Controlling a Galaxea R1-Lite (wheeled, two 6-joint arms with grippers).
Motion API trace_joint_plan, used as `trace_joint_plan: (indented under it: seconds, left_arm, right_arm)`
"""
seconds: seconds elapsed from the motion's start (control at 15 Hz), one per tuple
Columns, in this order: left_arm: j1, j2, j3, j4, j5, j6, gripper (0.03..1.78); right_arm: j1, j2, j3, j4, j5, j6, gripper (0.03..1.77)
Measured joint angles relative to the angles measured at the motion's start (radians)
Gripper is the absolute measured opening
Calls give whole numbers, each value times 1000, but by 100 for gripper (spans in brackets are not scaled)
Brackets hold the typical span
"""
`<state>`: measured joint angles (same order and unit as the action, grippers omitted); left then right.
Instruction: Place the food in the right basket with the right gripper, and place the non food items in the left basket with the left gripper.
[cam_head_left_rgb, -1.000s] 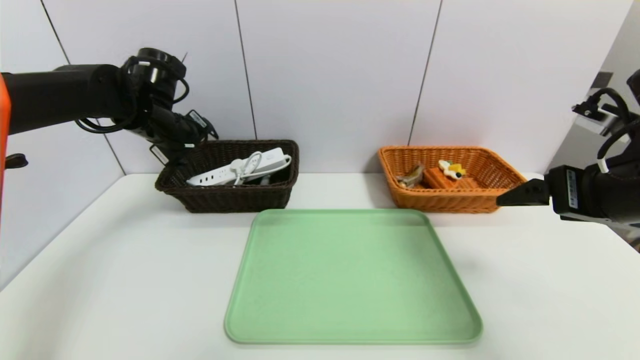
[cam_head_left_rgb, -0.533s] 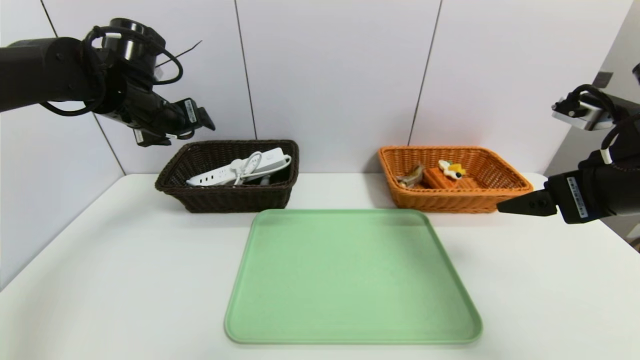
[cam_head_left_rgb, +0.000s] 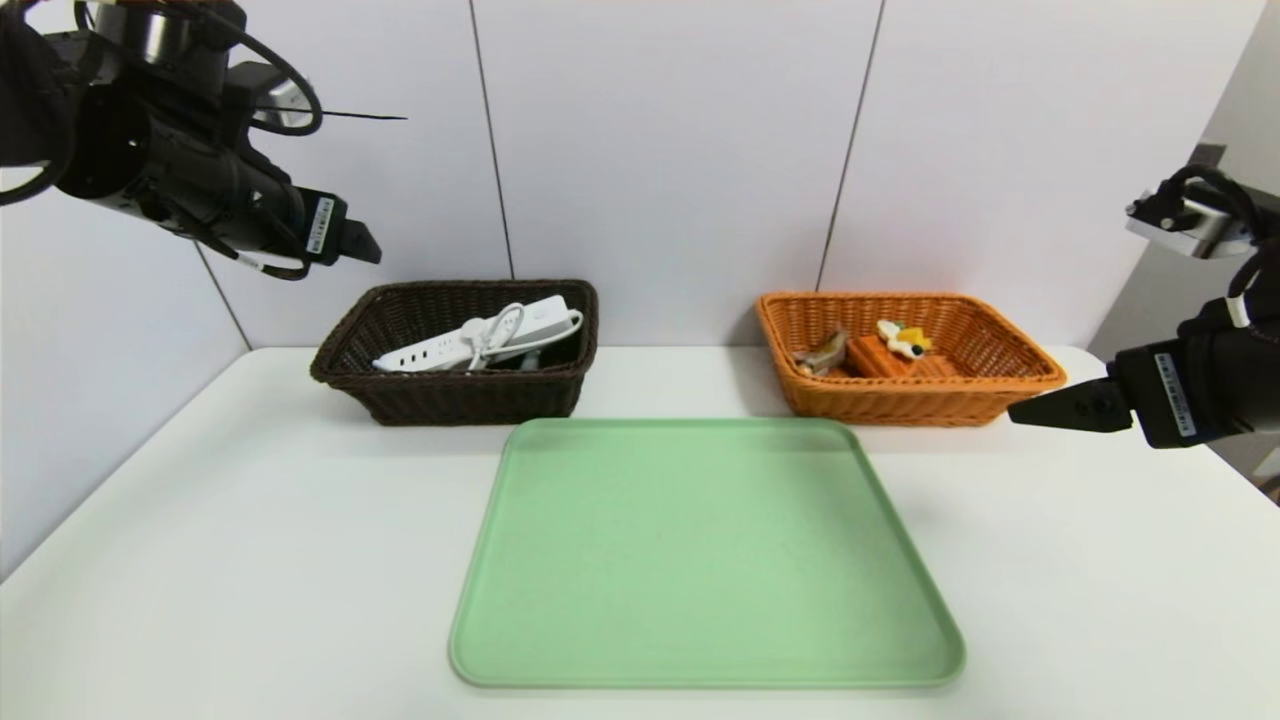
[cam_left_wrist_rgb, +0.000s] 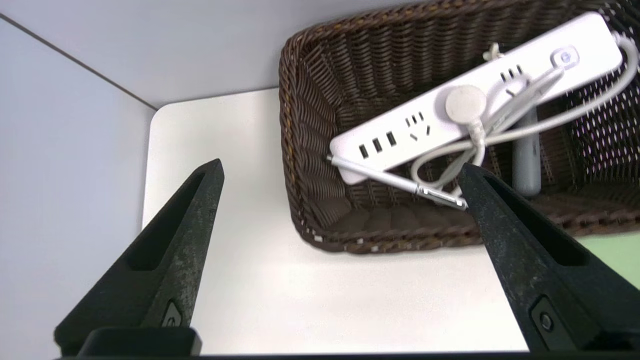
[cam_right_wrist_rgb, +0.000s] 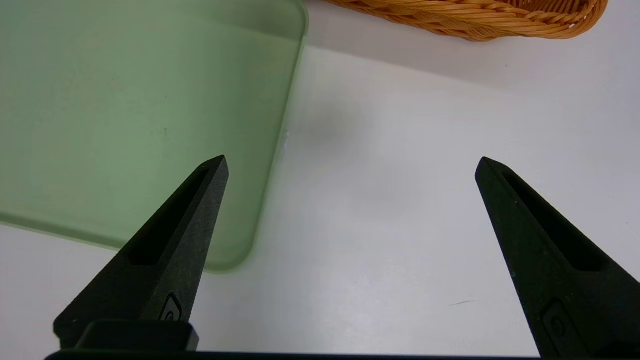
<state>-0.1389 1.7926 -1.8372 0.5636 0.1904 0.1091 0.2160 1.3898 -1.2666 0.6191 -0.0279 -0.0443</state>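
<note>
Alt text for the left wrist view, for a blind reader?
Open left gripper above the dark brown basket, which holds a white power strip with coiled cord, a slim pen and a grey-handled peeler, on a white table.

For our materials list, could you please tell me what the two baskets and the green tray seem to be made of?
Dark brown woven basket and orange woven basket: wicker or rattan-look, judging by interlaced strands; possibly plastic. Flat pale green tray: likely matte plastic, smooth with rounded moulded rim.

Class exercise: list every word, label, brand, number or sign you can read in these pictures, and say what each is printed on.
No text can be read.
Left gripper: white sticker, print too small to read.
Right gripper: white sticker on its body, print too small to read.
Power strip: sockets and a round button only, no legible marking.
</note>
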Motion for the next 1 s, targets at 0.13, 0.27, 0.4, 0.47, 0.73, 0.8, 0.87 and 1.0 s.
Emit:
trace_joint_plan:
  seconds: [0.13,0.27,0.4,0.47,0.73,0.8,0.87,1.0]
  left_arm:
    - [-9,-85,70,7,4,23,167]
    - [-10,-186,132,26,26,27,167]
    - [-3,-302,217,39,74,25,167]
    - [-1,-366,277,39,97,24,167]
    - [20,-654,550,-2,136,21,169]
    - [28,-729,610,-15,139,16,169]
    - [36,-807,669,-21,141,9,169]
    - [47,-984,793,-25,151,-4,169]
  right_arm:
    - [-30,-27,8,0,-1,-2,171]
    - [-63,-61,11,-1,-6,-3,171]
    - [-103,-117,30,-2,-9,-2,171]
    - [-121,-151,53,-3,-9,-2,171]
    - [-179,-330,196,-10,-9,-2,171]
    - [-184,-385,243,-18,-8,-2,171]
    - [-187,-448,296,-32,-8,-2,171]
    - [-190,-603,411,-51,-7,-3,171]
